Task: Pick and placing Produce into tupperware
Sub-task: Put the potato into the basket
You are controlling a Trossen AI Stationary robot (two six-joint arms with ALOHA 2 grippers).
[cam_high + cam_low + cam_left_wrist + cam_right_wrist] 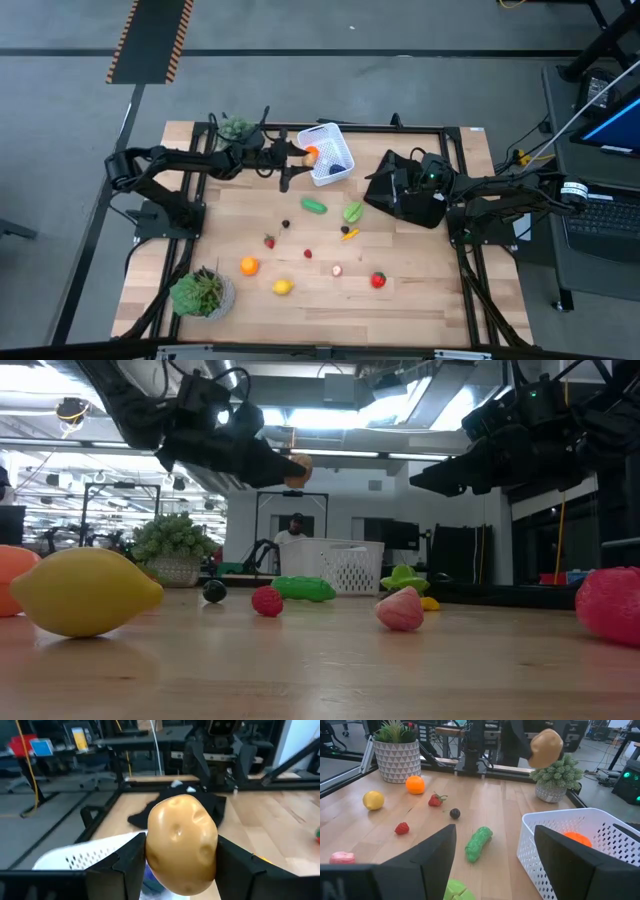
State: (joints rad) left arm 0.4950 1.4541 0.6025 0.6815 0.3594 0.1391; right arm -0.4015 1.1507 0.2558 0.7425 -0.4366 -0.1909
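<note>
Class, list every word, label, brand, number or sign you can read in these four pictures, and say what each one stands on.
No text can be read in any view.
Yellow label on a shelf beyond the table: print too blurred to read.
Blue box beside it: no legible marking.
Screen to the right of the table: lit blue, content too small to read.
White tub, toy potato and other produce: no lettering visible.

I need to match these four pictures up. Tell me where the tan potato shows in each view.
High view: potato at the left claw, over the white tub's left rim.
Low view: upper middle, above the tub.
Left wrist view: centre, between the claw's fingers.
Right wrist view: upper right.
Shared landmark: the tub.
</note>
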